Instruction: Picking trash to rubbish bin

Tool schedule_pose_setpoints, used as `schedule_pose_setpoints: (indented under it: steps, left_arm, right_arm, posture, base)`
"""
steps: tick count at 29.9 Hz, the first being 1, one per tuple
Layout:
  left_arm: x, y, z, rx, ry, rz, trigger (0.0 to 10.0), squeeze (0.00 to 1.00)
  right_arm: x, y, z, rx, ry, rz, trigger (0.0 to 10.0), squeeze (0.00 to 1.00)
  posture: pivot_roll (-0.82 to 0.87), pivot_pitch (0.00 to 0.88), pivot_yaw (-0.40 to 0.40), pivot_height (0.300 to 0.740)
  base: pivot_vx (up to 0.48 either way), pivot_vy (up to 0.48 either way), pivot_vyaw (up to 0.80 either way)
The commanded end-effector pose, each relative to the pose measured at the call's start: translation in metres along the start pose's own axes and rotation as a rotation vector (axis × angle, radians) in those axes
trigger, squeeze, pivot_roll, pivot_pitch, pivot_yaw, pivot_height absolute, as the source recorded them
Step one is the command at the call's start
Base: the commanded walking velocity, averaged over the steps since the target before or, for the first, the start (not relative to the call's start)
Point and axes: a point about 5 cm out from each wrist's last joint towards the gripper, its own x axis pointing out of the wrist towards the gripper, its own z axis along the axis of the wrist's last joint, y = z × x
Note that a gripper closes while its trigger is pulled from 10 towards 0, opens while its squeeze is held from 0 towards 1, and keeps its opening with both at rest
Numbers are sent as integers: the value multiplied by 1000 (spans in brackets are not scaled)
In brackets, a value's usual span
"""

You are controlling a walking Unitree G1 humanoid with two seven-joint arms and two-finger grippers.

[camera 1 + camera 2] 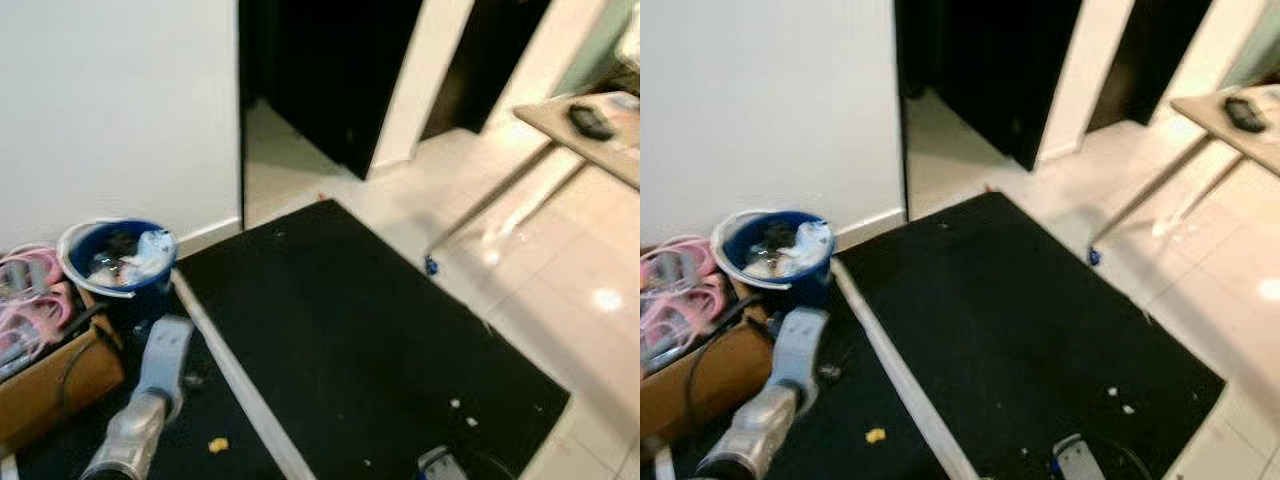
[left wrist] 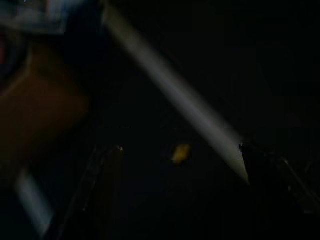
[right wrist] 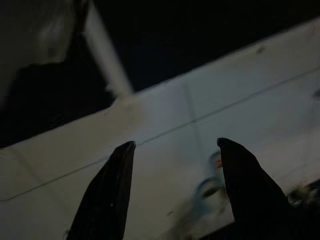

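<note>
Left eye view: blue rubbish bin (image 1: 118, 257) stands by the white wall, already holding white crumpled trash. Landmark for all that follows: the pale strip (image 1: 235, 378) running diagonally across the black mat (image 1: 360, 340) away from the bin. A small yellow scrap (image 1: 217, 444) lies on the mat on the bin's side of the strip, close to it. Left arm (image 1: 150, 400) reaches forward on that same side, its wrist between scrap and bin. A few white crumbs (image 1: 455, 404) lie on the far side of the strip, toward the mat's tiled edge.

Right eye view: same layout. The scrap sits just off the strip, lower than the left arm's wrist housing. The right arm's tip (image 1: 1076, 460) shows at the picture's lower edge, across the strip from the scrap.

Left wrist view: very dark. Left gripper (image 2: 180, 150) has its two fingers spread wide, nothing between them but the scrap lying ahead, roughly centred in the gap, with the strip passing just beside it. Scrap looks small and roundish; no long axis to tell.

Right wrist view: right gripper (image 3: 175, 150) parted and empty, over pale floor tile (image 3: 165, 150) just beyond the mat's edge.

Judgement: left arm is nearer; scrap lies straight ahead of its fingers, a descent away.
</note>
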Motion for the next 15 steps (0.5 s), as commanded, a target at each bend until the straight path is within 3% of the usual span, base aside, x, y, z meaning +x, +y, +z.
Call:
schedule_pose_setpoints:
  steps: [1, 7, 11, 15]
  left_arm:
    - [-1, 2, -7, -28, 31, 20, 10000, 0]
    - [-28, 7, -73, -46, 272, 63, 10000, 0]
    - [-39, 1, -96, -49, 357, 49, 10000, 0]
    - [-46, -9, -111, 35, 430, -5, 10000, 0]
  right_arm:
    - [0, -2, -3, -11, 10, -5, 10000, 0]
    - [0, -1, -4, -14, 13, -3, 10000, 0]
    - [0, -2, -4, -16, 13, -4, 10000, 0]
    - [0, -3, -4, -17, 12, -6, 10000, 0]
  posture:
    - [87, 86, -17, 740]
    - [83, 90, -15, 740]
    - [81, 89, -18, 740]
    - [82, 80, -20, 740]
  base:
    - [0, 0, -800]
    - [0, 0, -800]
    - [0, 0, -800]
    - [0, 0, -800]
